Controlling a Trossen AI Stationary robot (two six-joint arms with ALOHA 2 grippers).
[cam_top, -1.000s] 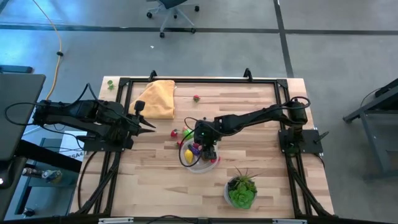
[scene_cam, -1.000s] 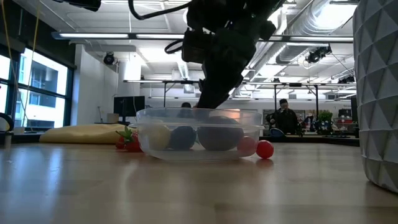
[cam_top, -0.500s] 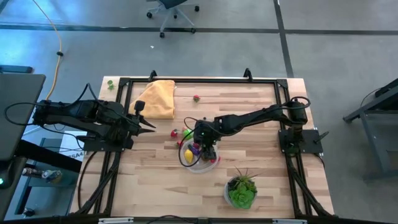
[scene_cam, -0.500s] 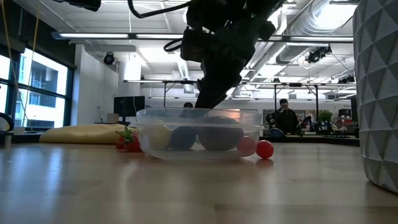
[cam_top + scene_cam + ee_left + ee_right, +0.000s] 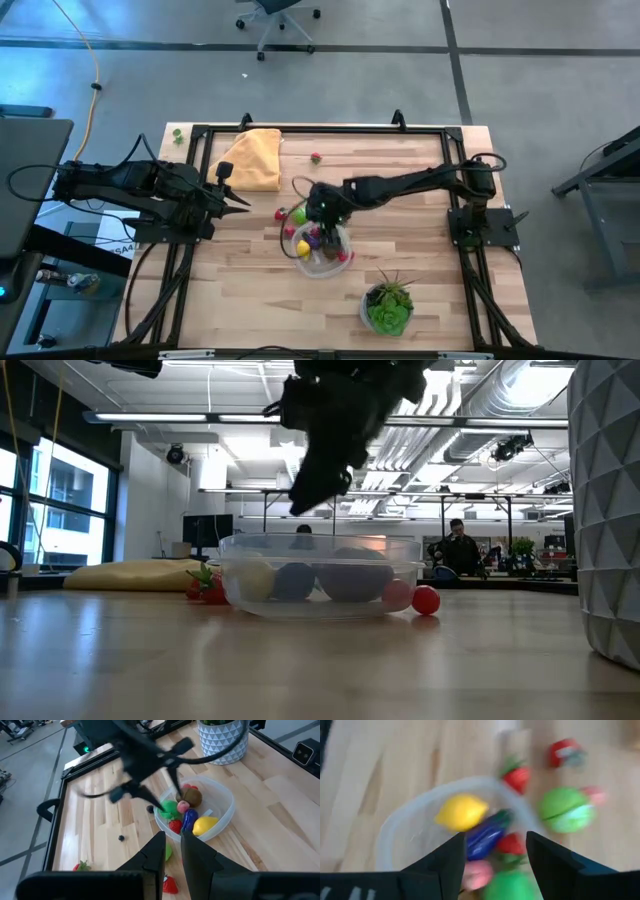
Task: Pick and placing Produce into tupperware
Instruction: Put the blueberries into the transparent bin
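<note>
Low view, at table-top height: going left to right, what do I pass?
Yellow cloth → red strawberry pieces → clear tupperware holding produce, with the right gripper open just above it → small red ball → white plant pot.

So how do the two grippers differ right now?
The right gripper hangs over the tupperware with its fingers spread and nothing between them; the left gripper has its fingers close together. The right arm reaches to mid-table, above the produce; the left waits at the table's left edge, off to one side. Both are dark two-finger grippers, and neither holds anything.
</note>
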